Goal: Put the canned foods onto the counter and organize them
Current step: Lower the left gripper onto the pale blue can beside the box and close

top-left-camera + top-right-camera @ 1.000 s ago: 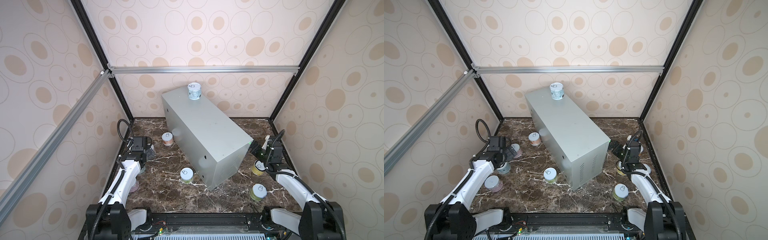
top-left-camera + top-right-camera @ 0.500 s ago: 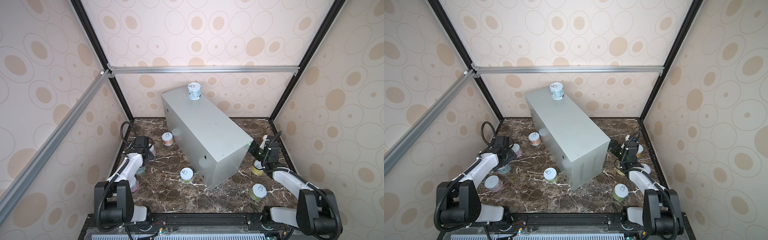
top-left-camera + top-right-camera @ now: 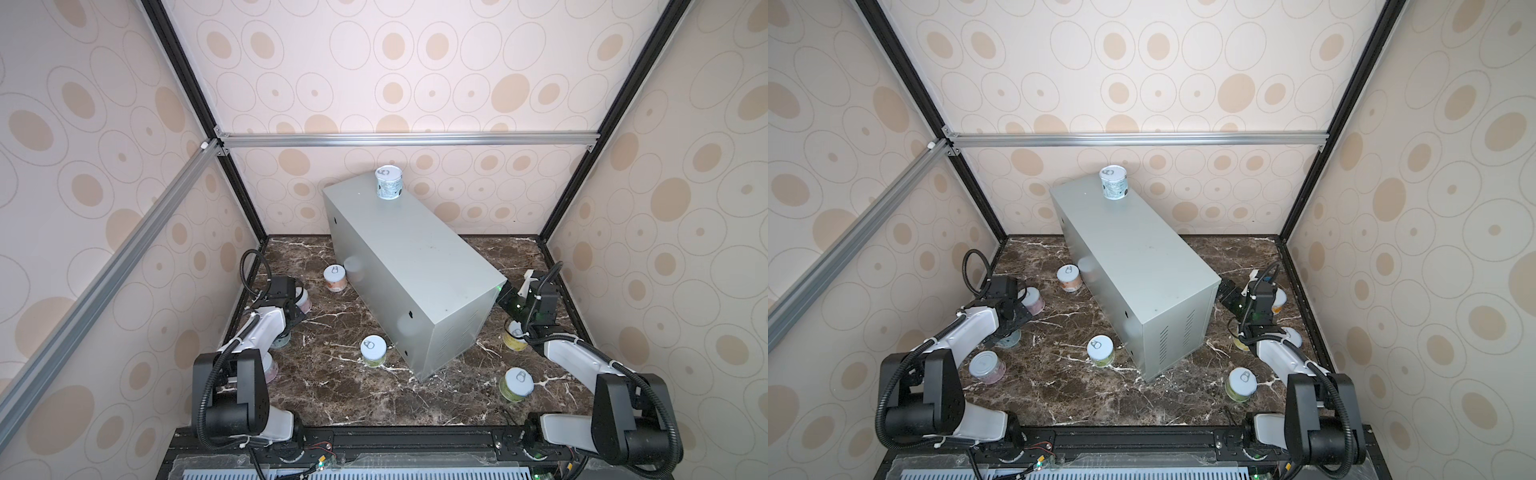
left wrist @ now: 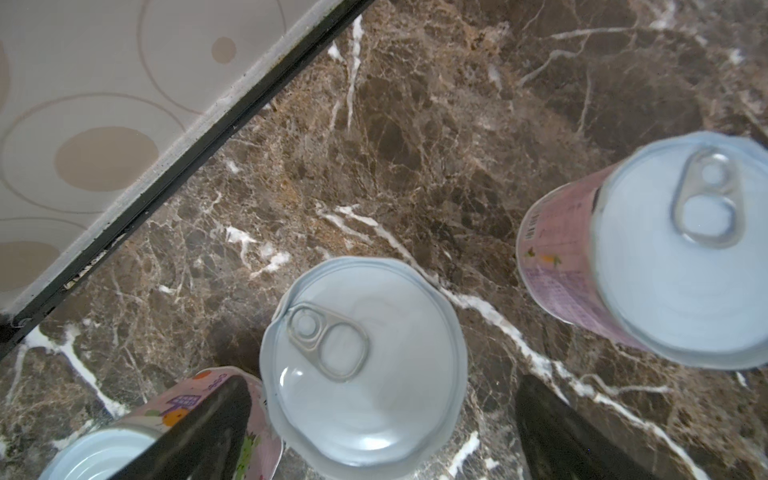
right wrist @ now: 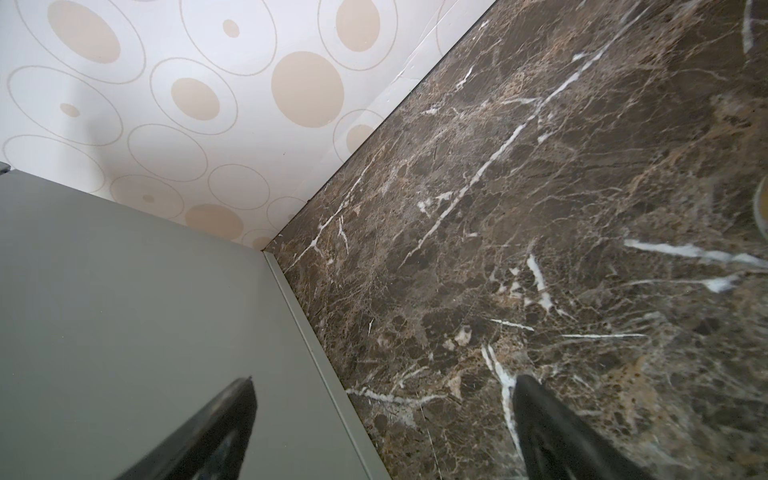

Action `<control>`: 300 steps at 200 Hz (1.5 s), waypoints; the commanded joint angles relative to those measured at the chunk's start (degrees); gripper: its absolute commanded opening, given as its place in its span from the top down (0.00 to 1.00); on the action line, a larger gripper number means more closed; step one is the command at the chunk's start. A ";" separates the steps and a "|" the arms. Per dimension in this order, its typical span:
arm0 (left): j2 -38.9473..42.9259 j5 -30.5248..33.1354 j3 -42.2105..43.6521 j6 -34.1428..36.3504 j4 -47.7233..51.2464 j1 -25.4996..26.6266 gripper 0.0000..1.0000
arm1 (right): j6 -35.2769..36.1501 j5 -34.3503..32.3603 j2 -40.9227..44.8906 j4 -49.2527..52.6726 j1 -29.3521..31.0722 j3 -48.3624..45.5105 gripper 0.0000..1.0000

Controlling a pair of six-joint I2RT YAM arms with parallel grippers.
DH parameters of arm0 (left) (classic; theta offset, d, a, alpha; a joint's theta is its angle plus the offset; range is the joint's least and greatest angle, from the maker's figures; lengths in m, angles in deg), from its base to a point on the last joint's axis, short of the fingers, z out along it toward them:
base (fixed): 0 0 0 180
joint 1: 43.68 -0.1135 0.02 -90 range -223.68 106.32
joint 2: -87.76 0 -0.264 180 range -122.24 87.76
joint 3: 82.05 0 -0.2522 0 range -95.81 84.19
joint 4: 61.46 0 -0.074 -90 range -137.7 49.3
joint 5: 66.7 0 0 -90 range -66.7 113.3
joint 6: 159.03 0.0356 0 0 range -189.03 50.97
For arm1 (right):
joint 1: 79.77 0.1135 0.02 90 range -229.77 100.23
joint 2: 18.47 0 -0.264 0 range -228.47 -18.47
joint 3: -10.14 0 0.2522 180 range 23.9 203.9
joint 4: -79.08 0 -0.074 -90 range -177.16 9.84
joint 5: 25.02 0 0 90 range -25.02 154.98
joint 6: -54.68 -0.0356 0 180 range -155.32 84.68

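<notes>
The counter [image 3: 415, 266] [image 3: 1133, 257] is a grey metal box lying at an angle on the marble, with one teal can [image 3: 389, 183] [image 3: 1113, 183] on its far end. Several other cans stand on the marble. My left gripper [image 4: 384, 378] [image 3: 1013, 322] is open, hanging over a can's pull-tab lid [image 4: 363, 361] with its fingers either side and clear of it. A pink can [image 4: 582, 266] stands close by, and another [image 4: 187, 407] is partly behind a finger. My right gripper [image 5: 384, 381] [image 3: 509, 301] is open and empty, straddling the counter's [image 5: 145, 311] near right edge.
Loose cans: orange [image 3: 335, 278] left of the counter, green [image 3: 373, 351] at its front corner, pink [image 3: 986, 368] by the left arm, yellow [image 3: 515, 334] and green [image 3: 517, 384] by the right arm, two more [image 3: 1278, 301] behind the right wrist and forearm. Patterned walls close in on both sides.
Both arms have folded, their rear links swinging upright. The left gripper has come down, the right one only slightly, and both have stayed open. No can has moved.
</notes>
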 commanded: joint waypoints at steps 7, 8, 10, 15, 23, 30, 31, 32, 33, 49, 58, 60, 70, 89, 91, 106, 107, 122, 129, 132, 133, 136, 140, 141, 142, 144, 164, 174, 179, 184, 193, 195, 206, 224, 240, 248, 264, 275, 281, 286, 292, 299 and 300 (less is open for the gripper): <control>-1.10 -0.06 0.45 -0.80 -1.74 -0.85 0.01 | 0.08 0.09 -0.41 -0.97 -0.13 0.08 0.01; -1.12 -0.06 0.45 -0.81 -1.75 -0.90 0.01 | 0.05 0.09 -0.42 -0.97 -0.14 0.06 0.01; -1.17 -0.06 0.45 -0.74 -1.88 -0.86 0.01 | 0.07 0.10 -0.49 -1.03 -0.14 0.04 0.01; -1.30 -0.06 0.52 -0.68 -1.95 -0.87 0.01 | 0.02 0.12 -0.58 -1.16 -0.06 0.09 0.02; -1.64 -0.11 0.54 -0.63 -2.39 -0.99 0.01 | 0.05 0.11 -0.71 -1.28 -0.10 0.03 0.01; -1.82 -0.30 0.54 -0.55 -2.75 -1.02 0.01 | 0.04 0.18 -0.75 -1.25 -0.06 0.03 0.01; -1.91 -0.36 0.54 -0.55 -2.79 -1.11 0.01 | 0.03 0.14 -0.77 -1.29 -0.06 0.03 0.01; -1.96 -0.34 0.50 -0.55 -2.85 -1.11 0.01 | 0.03 0.16 -0.77 -1.30 -0.06 0.03 0.01; -1.99 -0.38 0.47 -0.55 -2.88 -1.12 0.01 | 0.02 0.17 -0.77 -1.26 -0.10 0.03 0.01; -2.58 -0.79 0.45 -0.46 -3.27 -1.29 0.02 | 0.02 0.10 -0.87 -1.29 -0.11 0.06 0.01; -2.87 -1.01 0.45 -0.56 -3.68 -1.32 0.03 | 0.04 0.13 -0.86 -1.31 -0.06 0.04 0.01; -2.93 -1.02 0.50 -0.59 -3.76 -1.36 0.03 | 0.03 0.11 -0.91 -1.31 -0.06 0.03 0.01; -3.20 -1.21 0.58 -0.66 -4.20 -1.38 0.03 | 0.13 0.13 -1.00 -1.31 -0.06 0.04 0.01; -3.92 -1.36 0.84 -1.07 -5.01 -1.39 0.04 | 0.11 0.15 -1.13 -1.44 -0.06 0.02 0.01; -3.99 -1.38 0.88 -1.12 -5.15 -1.38 0.05 | 0.11 0.13 -1.13 -1.45 -0.12 0.03 0.01; -4.56 -1.43 1.46 -1.58 -5.94 -1.46 0.05 | 0.15 0.14 -1.29 -1.50 -0.08 0.05 0.01; -4.56 -1.40 1.48 -1.68 -6.01 -1.42 0.05 | 0.18 0.12 -1.30 -1.49 -0.11 0.04 0.01; -4.66 -1.03 2.37 -2.64 -7.56 -1.38 0.06 | 0.29 0.25 -1.30 -1.45 -0.11 0.12 0.01; -4.41 -1.03 3.01 -3.12 -8.64 -1.46 0.06 | 0.29 0.23 -1.30 -1.45 -0.12 0.14 0.01; -4.31 -1.03 3.31 -3.36 -9.22 -1.41 0.06 | 0.29 0.24 -1.26 -1.40 -0.07 0.18 0.01; -4.26 -1.03 3.38 -3.49 -9.41 -1.44 0.06 | 0.29 0.26 -1.24 -1.44 -0.06 0.15 0.01; -4.22 -0.96 3.65 -3.74 -9.90 -1.39 0.06 | 0.29 0.34 -1.22 -1.40 -0.13 0.12 0.01; -4.20 -0.82 3.99 -3.99 -10.43 -1.38 0.06 | 0.29 0.34 -1.26 -1.47 -0.07 0.19 0.01; -4.16 -0.79 4.07 -4.03 -10.58 -1.38 0.06 | 0.29 0.35 -1.24 -1.52 -0.06 0.20 0.01; -4.19 -0.78 4.15 -4.09 -10.70 -1.38 0.06 | 0.29 0.35 -1.23 -1.55 -0.06 0.16 0.01; -4.16 -0.66 4.28 -4.27 -10.97 -1.42 0.06 | 0.29 0.36 -1.22 -1.56 -0.10 0.18 0.01; -4.34 1.38 5.86 -4.96 -13.10 -1.46 0.07 | 0.12 0.54 -1.30 -1.83 -0.06 0.08 0.01; -4.23 3.21 6.53 -5.08 -13.59 -1.42 0.07 | 0.07 0.81 -1.38 -2.09 -0.11 -0.03 0.01; -4.03 4.04 6.87 -5.16 -13.84 -1.46 0.07 | -0.01 1.02 -1.52 -2.26 -0.06 -0.05 0.01; -3.68 4.67 7.24 -5.27 -14.35 -1.44 0.07 | -0.06 1.14 -1.52 -2.51 -0.07 -0.05 0.01; -3.05 4.79 7.87 -5.06 -15.66 -1.46 0.07 | -0.19 1.42 -1.65 -2.79 -0.06 -0.14 0.01; -2.91 4.73 7.98 -5.08 -16.01 -1.40 0.07 | -0.23 1.48 -1.65 -2.87 -0.06 -0.14 0.01; -2.49 5.13 8.52 -4.99 -16.88 -1.38 0.07 | -0.34 1.79 -1.85 -3.23 -0.06 -0.14 0.01; -3.12 6.23 8.55 -4.88 -17.28 -1.42 0.07 | -0.58 2.56 -2.18 -4.05 -0.06 -0.24 0.01; -3.31 7.18 8.41 -5.26 -16.93 -1.38 0.07 | -0.98 3.25 -2.74 -5.06 -0.07 -0.40 0.01; -2.94 7.76 8.77 -5.35 -17.42 -1.42 0.07 | -1.20 3.69 -3.01 -5.63 -0.08 -0.41 0.01; -1.79 9.28 9.65 -5.65 -18.72 -1.38 0.07 | -1.77 4.38 -3.38 -6.61 -0.06 -0.49 0.01; -1.34 10.07 10.56 -6.06 -19.97 -1.32 0.07 | -1.99 4.73 -3.48 -6.91 -0.06 -0.51 0.01; -1.29 10.09 11.02 -6.33 -20.72 -1.37 0.07 | -2.00 4.74 -3.35 -6.98 -0.10 -0.54 0.01; -1.46 10.24 11.19 -6.41 -21.05 -1.30 0.07 | -1.99 4.68 -3.26 -6.94 -0.06 -0.62 0.01; -1.66 10.28 11.05 -6.66 -20.93 -1.29 0.07 | -1.99 4.69 -3.02 -6.93 -0.07 -0.74 0.01; -1.90 10.31 10.80 -6.94 -20.68 -1.20 0.07 | -1.91 4.55 -2.72 -6.89 -0.07 -0.83 0.01; -1.91 10.31 10.81 -6.95 -20.72 -1.20 0.07 | -1.91 4.52 -2.71 -6.87 -0.06 -0.84 0.01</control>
